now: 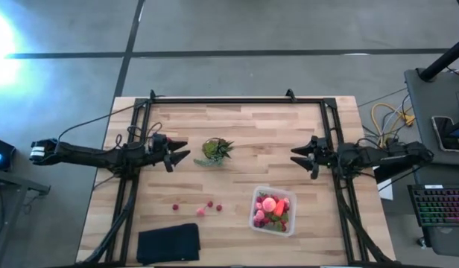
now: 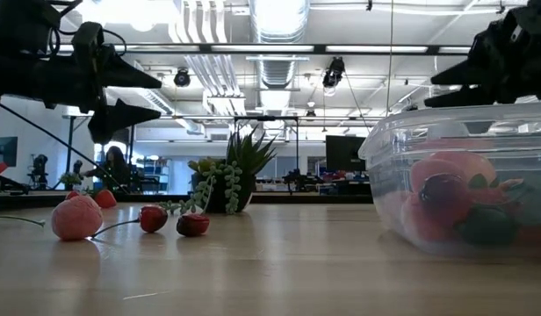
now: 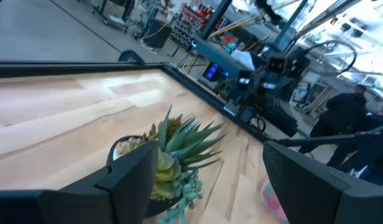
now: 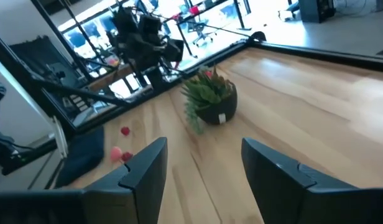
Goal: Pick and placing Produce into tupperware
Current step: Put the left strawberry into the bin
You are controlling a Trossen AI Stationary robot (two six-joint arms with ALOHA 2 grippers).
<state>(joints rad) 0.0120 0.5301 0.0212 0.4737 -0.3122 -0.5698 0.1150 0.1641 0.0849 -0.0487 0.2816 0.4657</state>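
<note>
The clear tupperware [image 1: 254, 217] [image 2: 385, 149] stands on the table near the front right. It holds produce: a peach-pink round piece [image 1: 268, 204], an orange-red piece [image 1: 279, 208] and small red berries. Several loose berries [image 1: 210, 204] [image 2: 152, 217] and a pink piece [image 2: 75, 218] lie on the wood to its left. My left gripper [image 1: 186, 151] [image 3: 210, 180] hangs open above the table's left middle, pointing level at a small potted plant. My right gripper [image 1: 293, 156] [image 4: 204, 162] hangs open at the right middle, facing the plant from the other side. Both hold nothing.
A small potted green plant [image 1: 214, 150] [image 4: 210, 99] stands mid-table between the two grippers. A flat black pad [image 1: 168, 243] lies at the front left. A black metal frame [image 1: 214, 100] runs along the table's far and side edges. Bare wood shows between the plant and the berries.
</note>
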